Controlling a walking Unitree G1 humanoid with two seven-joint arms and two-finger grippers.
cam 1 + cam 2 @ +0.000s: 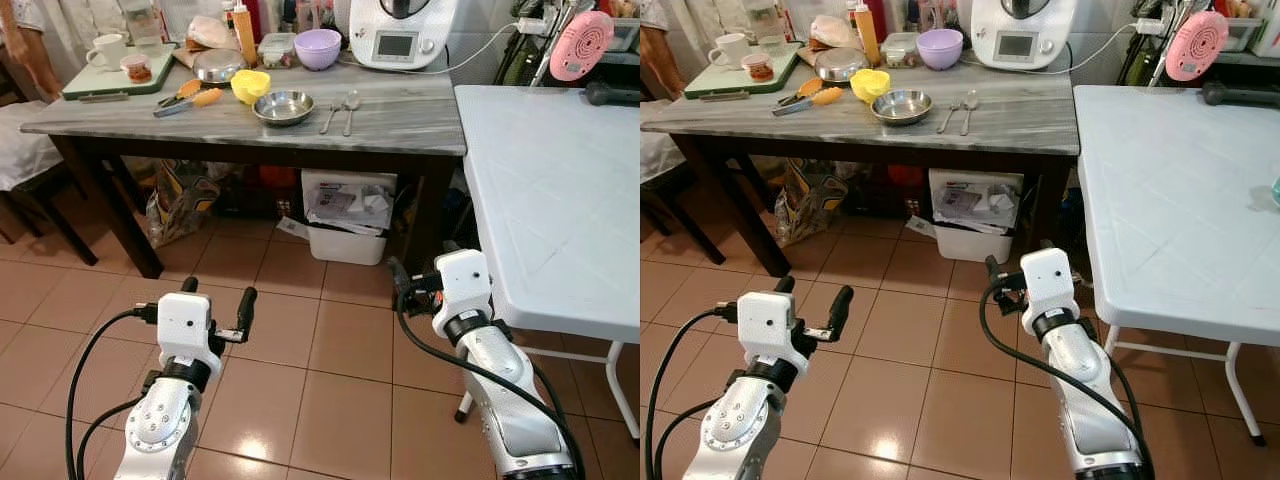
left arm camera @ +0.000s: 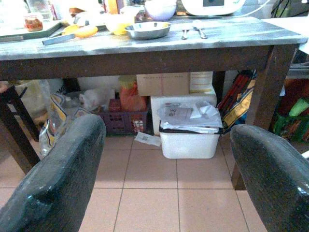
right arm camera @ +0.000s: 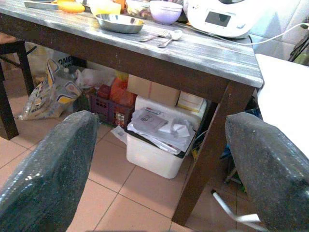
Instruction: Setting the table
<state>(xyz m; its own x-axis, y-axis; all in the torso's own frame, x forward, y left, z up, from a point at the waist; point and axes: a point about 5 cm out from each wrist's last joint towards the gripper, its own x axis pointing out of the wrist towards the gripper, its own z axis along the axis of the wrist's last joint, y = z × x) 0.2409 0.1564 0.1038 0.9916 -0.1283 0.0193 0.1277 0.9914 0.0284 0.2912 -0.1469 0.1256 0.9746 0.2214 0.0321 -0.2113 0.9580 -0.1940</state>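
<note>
Under the grey table (image 1: 400,125), a white bin (image 2: 188,137) full of papers is seen from the wrist cameras, partly hidden in the head views. The left gripper (image 1: 218,310) and the right gripper (image 1: 400,285) are held at about table-top height in front of the table, both with fingers spread. On the table are counted one steel bowl (image 1: 283,106), one fork, one spoon, one yellow cup (image 1: 249,85). The white table (image 1: 550,210) stands at the right.
</note>
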